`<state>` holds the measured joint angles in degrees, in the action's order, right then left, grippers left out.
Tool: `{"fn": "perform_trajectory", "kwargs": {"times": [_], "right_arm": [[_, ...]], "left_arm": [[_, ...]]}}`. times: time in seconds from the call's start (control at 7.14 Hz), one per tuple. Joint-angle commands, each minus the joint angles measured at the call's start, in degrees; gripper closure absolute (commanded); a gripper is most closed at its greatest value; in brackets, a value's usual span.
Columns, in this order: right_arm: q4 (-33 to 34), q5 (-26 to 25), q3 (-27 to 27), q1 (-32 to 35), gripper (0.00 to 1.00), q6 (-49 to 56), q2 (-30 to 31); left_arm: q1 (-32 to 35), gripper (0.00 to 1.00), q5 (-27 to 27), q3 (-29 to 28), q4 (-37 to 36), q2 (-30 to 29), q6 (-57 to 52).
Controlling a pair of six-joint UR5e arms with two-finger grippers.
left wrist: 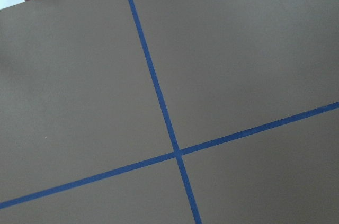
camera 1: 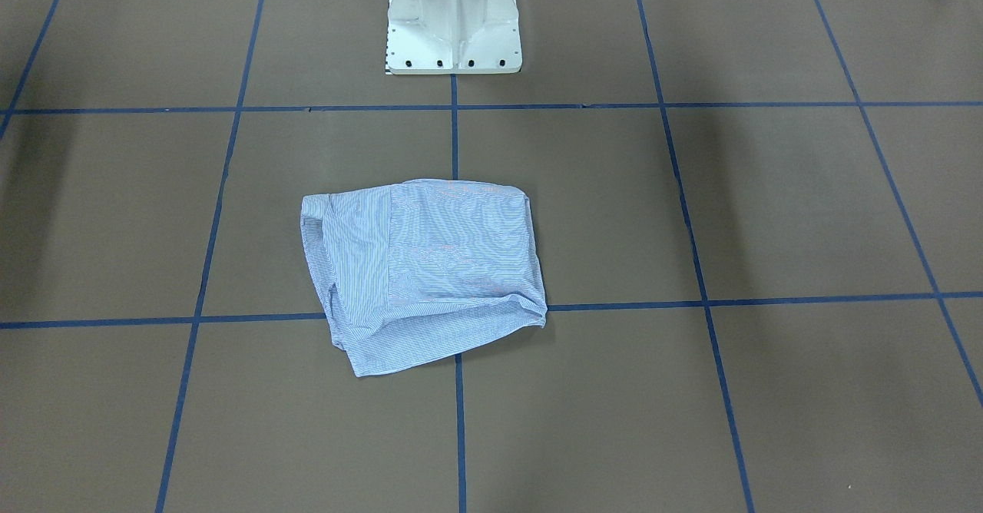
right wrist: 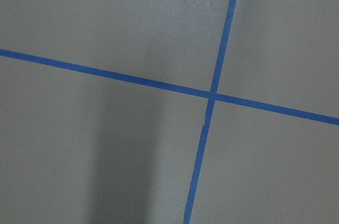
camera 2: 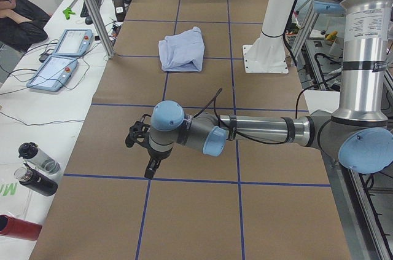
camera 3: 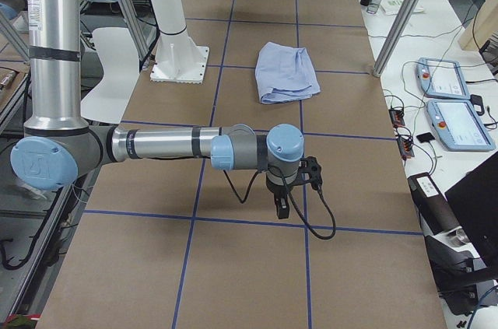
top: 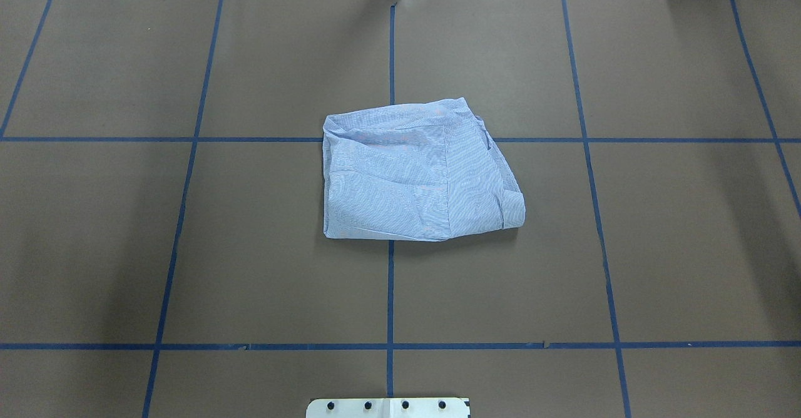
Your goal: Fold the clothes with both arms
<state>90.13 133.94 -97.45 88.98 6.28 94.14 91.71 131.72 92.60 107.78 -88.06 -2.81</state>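
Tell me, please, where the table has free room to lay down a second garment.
Bare in the overhead view: the squares on both sides of the folded shirt, and the row between it and the pedestal base. Less free: the table ends, where the left gripper and the right gripper hang.

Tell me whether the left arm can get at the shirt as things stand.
Probably yes. The shirt lies alone in the middle of the table. The left gripper hangs over bare table toward the robot's left end, with nothing standing between them. Reach looks sufficient, though unproven.
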Motion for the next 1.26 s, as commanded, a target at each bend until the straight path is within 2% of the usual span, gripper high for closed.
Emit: {"fn": "perform_trajectory", "kwargs": {"times": [0.0, 0.28, 0.42, 0.56, 0.7, 0.98, 1.12], "right_arm": [[-0.04, -0.79, -0.20, 0.05, 0.00, -0.74, 1.05], [0.48, 0.17, -1.25, 0.05, 0.00, -2.05, 1.13], [0.66, 1.22, -1.34, 0.05, 0.00, -4.76, 1.13], [0.75, 2.97, -1.34, 0.05, 0.00, -7.39, 1.13], [0.75, 3.69, -1.34, 0.05, 0.00, -7.86, 1.22], [0.75, 3.69, -1.26, 0.05, 0.00, -7.86, 1.13], [0.75, 3.69, -1.08, 0.05, 0.00, -7.86, 1.22]], "left_arm": [[-0.13, 0.00, -3.14, -0.58, -0.46, 0.25, 0.44], [-3.71, 0.00, -2.79, 0.65, -4.13, 0.08, 4.53], [-5.22, 0.00, -2.62, 3.09, -7.03, 0.17, 7.27], [-5.23, 0.00, -1.83, 4.25, -12.19, -0.35, 7.21], [-5.14, 0.00, 1.14, 4.69, -15.03, -0.18, 6.77], [-4.97, 0.00, 2.75, 4.43, -14.88, 1.65, 6.42], [-4.97, 0.00, 2.75, 4.09, -15.14, 1.75, 2.24]]}}
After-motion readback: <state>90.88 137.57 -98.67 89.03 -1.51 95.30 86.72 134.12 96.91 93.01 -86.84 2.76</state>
